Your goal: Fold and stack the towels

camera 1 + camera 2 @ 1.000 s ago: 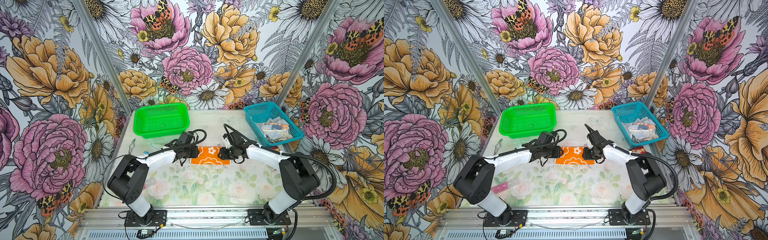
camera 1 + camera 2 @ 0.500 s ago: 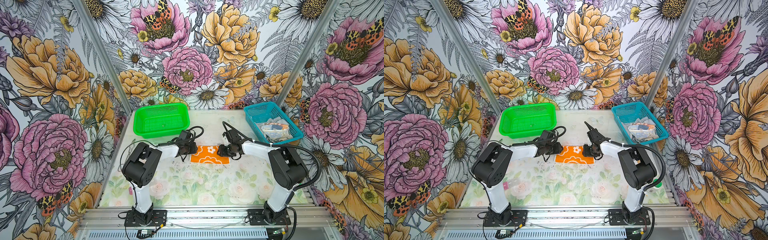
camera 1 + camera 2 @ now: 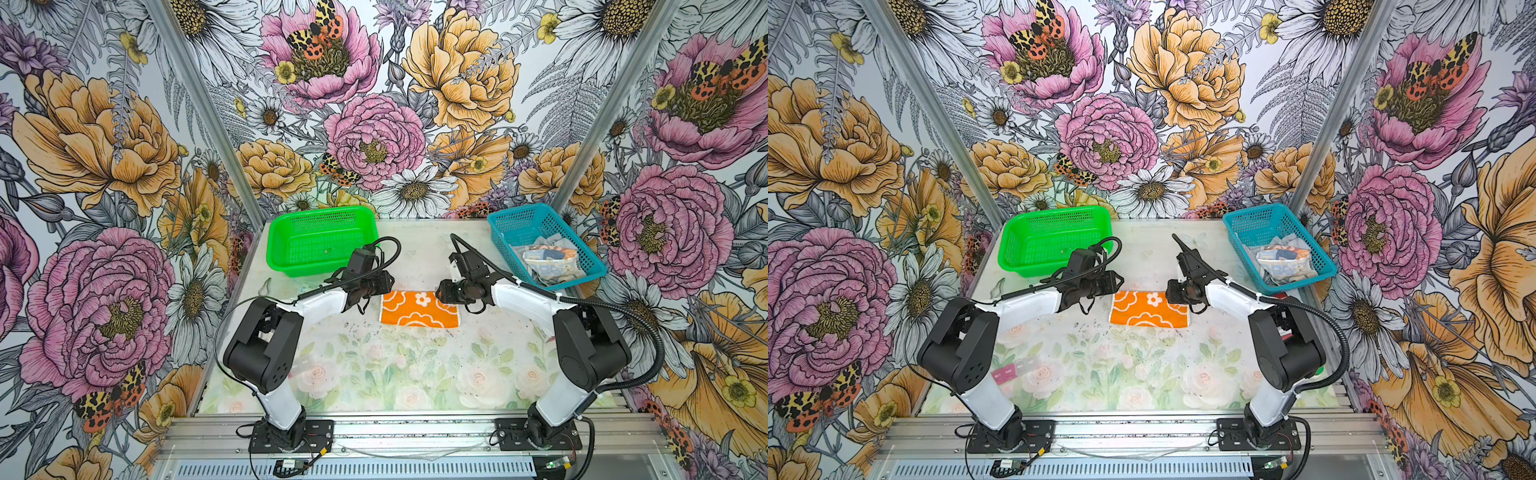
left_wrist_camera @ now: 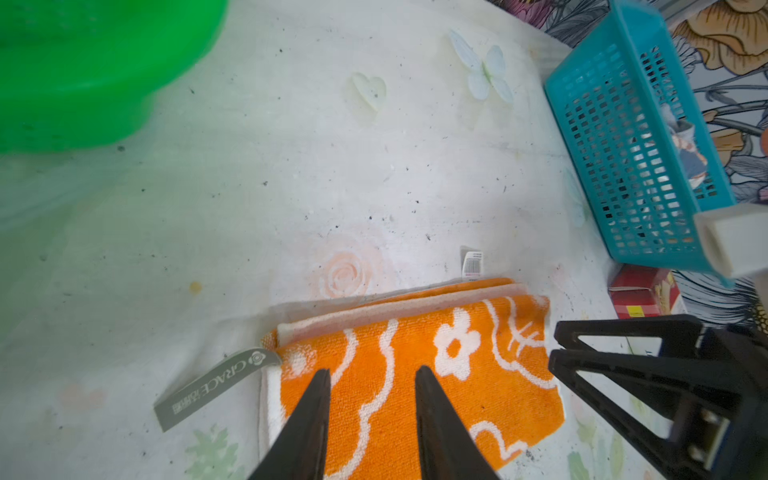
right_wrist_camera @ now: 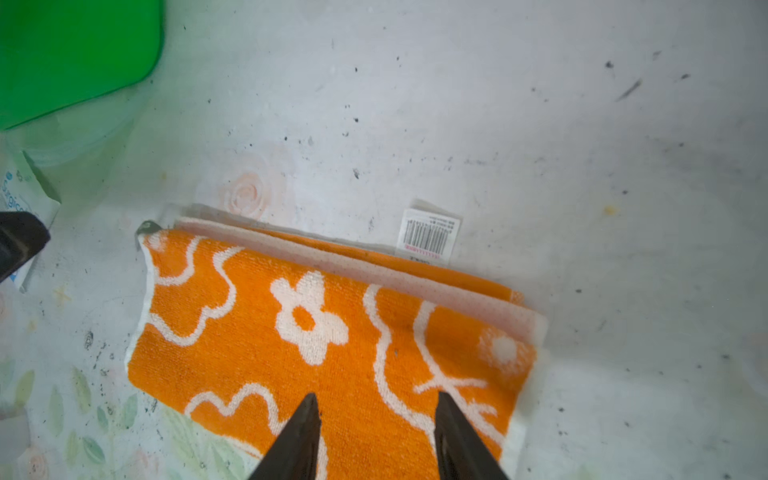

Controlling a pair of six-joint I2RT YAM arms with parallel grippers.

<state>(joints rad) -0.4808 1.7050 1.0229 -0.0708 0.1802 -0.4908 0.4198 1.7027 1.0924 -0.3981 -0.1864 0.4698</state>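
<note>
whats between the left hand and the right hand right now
The folded orange towel, lying flat, fills the gap between the left hand and the right hand; both top views show it.

Observed: we find the orange towel (image 3: 417,309) folded into a flat rectangle with white flower outlines facing up. It lies directly between the left gripper (image 4: 372,370) and the right gripper (image 5: 377,394), with both sets of fingertips by its far edge. We note stacked layers and a pale strip along its far edge. A grey label sticks out at the left gripper's end, and a barcode tag shows past the far edge. The light grey towel (image 3: 540,243) and the panelled towel (image 3: 550,253) sit crumpled together, unfolded, in the blue basket (image 3: 523,220), well beyond the right gripper's outer side.
</note>
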